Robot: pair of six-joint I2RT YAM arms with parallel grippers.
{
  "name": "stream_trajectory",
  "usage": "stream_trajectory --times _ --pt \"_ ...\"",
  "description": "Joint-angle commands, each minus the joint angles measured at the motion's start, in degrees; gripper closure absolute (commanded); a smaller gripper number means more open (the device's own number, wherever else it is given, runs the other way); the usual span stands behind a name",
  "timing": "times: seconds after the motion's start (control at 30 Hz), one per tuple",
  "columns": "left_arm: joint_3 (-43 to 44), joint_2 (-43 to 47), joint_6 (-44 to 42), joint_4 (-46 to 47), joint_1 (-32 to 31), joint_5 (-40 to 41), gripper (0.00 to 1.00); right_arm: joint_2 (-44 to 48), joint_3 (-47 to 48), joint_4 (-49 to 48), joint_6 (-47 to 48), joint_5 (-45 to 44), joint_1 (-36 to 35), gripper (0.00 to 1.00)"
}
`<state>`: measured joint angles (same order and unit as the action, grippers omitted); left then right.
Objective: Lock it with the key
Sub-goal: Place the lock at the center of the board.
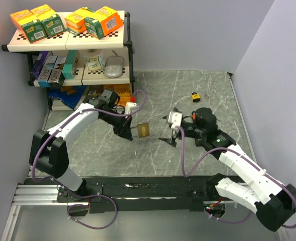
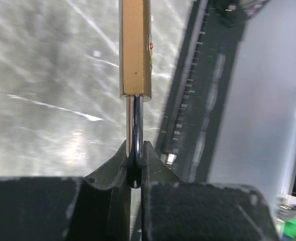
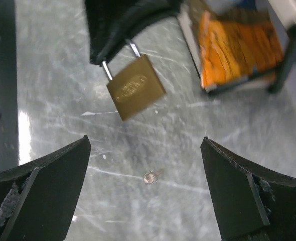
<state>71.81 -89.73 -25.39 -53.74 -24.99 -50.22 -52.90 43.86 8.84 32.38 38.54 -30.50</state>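
Note:
A brass padlock [image 1: 143, 130] hangs above the table from my left gripper [image 1: 131, 131]. In the left wrist view the left gripper [image 2: 134, 159] is shut on the padlock's steel shackle [image 2: 134, 123], and the brass body [image 2: 135, 50] points away. My right gripper [image 1: 168, 139] is open and empty, just right of the padlock. In the right wrist view the open right gripper [image 3: 145, 145] frames a small pale mark on the marble table [image 3: 138, 211], with the padlock [image 3: 135, 93] above and beyond it. I cannot make out the key in any view.
A shelf rack [image 1: 67, 45] with cartons stands at the back left; its bottom tier shows orange packs [image 3: 233, 45]. A small yellow and black object [image 1: 194, 96] lies on the table behind the right arm. A black rail [image 1: 153, 188] runs along the near edge.

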Motion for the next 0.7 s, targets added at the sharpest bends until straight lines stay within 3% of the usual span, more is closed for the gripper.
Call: stream_trajectory --times 0.0,0.3,0.5,0.67 --pt "3.0 -0.3 1.3 -4.2 -1.1 -11.7 0.99 -1.1 -0.7 2.9 18.8 -3.1 -7.6 0.00" --pt "2.7 -2.4 3.7 -6.4 -4.0 -16.8 0.99 -3.5 -1.6 -0.4 26.7 -8.0 -17.7 0.00" --pt "3.7 -3.2 1.6 -8.8 -5.4 -18.9 0.99 -5.5 -1.4 -1.2 25.5 -6.7 -20.1 0.00" --pt "4.3 -3.8 -0.1 -10.8 -6.2 -19.8 0.99 -5.6 -4.3 -8.4 24.4 -11.9 -21.4 0.00"
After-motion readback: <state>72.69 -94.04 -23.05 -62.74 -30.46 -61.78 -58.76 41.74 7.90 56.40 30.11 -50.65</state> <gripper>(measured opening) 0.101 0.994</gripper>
